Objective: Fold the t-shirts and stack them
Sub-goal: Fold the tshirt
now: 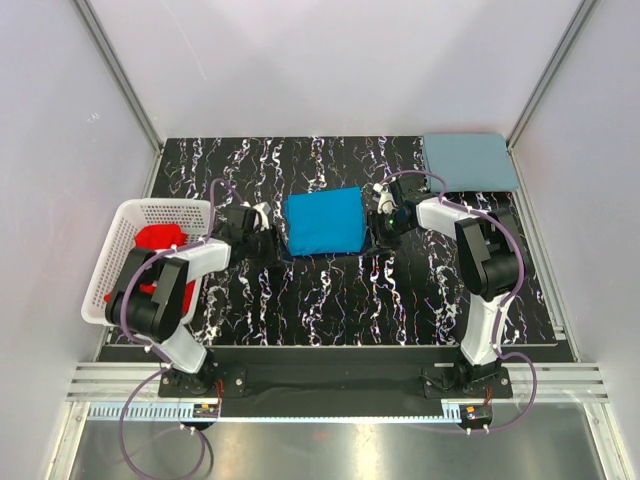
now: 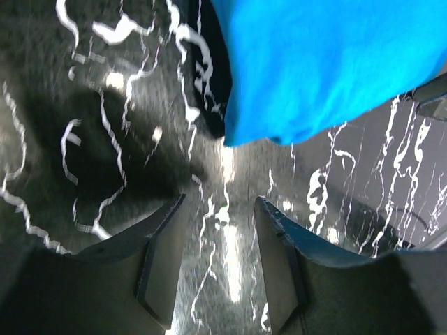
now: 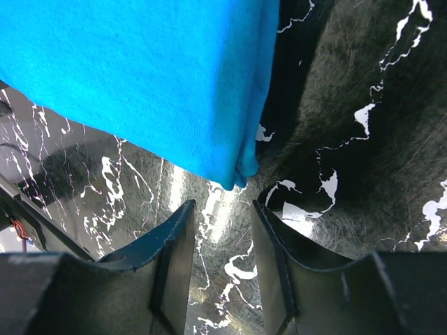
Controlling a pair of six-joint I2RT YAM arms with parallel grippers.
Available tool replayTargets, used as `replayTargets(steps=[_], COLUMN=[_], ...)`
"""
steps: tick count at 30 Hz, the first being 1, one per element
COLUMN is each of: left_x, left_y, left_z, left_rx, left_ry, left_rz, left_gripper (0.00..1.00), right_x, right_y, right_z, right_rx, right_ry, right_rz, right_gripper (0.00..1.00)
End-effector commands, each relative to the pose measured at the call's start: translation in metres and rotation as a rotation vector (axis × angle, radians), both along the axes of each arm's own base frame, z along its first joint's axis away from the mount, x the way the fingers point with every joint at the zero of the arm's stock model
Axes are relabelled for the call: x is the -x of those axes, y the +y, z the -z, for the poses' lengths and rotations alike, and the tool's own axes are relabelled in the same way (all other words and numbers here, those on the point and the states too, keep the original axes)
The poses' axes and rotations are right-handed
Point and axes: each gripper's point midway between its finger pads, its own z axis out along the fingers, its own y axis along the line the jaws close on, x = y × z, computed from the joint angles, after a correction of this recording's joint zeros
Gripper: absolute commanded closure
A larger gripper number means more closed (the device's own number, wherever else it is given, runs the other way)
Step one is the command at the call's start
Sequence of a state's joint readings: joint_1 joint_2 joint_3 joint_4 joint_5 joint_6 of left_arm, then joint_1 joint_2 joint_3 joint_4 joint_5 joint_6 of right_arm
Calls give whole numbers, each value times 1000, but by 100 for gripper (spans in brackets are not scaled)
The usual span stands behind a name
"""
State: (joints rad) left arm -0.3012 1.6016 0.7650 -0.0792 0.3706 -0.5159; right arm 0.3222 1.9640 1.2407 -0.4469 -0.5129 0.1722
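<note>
Black white-veined worktop (image 1: 330, 300), pale walls around. Bright blue t-shirt (image 1: 323, 222) lies folded at its centre. Left gripper (image 2: 220, 209) sits just left of that shirt, right gripper (image 3: 223, 213) just right of it; both have jaws parted and hold nothing. Grey-blue t-shirt (image 1: 470, 162) lies folded far right of it. Red t-shirt (image 1: 158, 238) lies in the white basket (image 1: 160, 210), well left of it.

Three cameras, one shared blue shirt (image 1: 323, 222)
The top view looks steeply down from behind the arms over the whole table (image 1: 330, 300); both wrist views sit low and close, facing past their fingers (image 2: 157, 258) at opposite shirt edges.
</note>
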Motion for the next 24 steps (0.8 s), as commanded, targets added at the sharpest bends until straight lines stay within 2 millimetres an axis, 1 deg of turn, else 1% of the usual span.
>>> replayTargets(steps=[1, 6, 10, 14, 18, 20, 21, 22, 23, 24], left_x=[-24, -31, -37, -37, -35, -34, -35, -36, -34, -34], left_y=[-13, -12, -16, -14, -17, -20, -20, -22, -20, -16], left_z=[-10, 1, 3, 7, 14, 17, 18, 17, 19, 19], left_rx=[33, 3, -2, -32, -44, -41, -45, -44, -55, -78], left_ry=[-102, -94, -96, -89, -76, -65, -64, -69, -50, -50], left_rz=[28, 25, 39, 46, 58, 70, 69, 72, 70, 63], left_gripper=[52, 52, 51, 53, 64, 77, 83, 95, 100, 100], right_x=[-10, -13, -14, -17, -20, -21, -21, -21, -22, -24], right_y=[-5, 0, 0, -1, -1, -3, -5, -7, -9, -12], right_z=[5, 10, 14, 17, 19, 20, 20, 21, 20, 19], right_rx=[67, 88, 127, 149, 163, 173, 184, 192, 203, 222], right_ry=[-60, -85, -99, -107, -120, -123, -127, -130, -136, -149], right_rz=[-2, -12, -18, -17, -19, -16, -19, -21, -17, -13], right_gripper=[56, 57, 59, 61, 66, 73, 79, 89, 100, 100])
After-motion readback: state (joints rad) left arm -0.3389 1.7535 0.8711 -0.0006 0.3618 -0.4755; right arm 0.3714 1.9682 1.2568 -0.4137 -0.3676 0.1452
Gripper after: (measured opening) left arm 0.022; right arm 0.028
